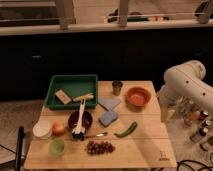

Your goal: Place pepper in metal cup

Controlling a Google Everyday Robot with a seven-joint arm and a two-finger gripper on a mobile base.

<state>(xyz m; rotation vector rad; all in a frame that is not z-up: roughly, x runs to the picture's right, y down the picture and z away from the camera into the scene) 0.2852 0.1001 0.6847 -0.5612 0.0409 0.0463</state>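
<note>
My gripper (167, 113) hangs by the table's (145, 150) right edge, open or closed I cannot tell, while the pepper (126, 130) lies flat to its left, well apart from the metal cup (117, 87).

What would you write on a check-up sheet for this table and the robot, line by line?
Surface: wooden table, crowded.
Job's things: pepper lies front right, apart from the upright metal cup at the back, beside the orange bowl.
Clutter: green tray, two blue sponges, dark bowl with brush, grapes, light green cup.
Gripper: low on the white arm, beside the table's right edge, away from the pepper.
Cables: black ones at bottom right.
Surroundings: dark cabinets behind; small bottles at right.
</note>
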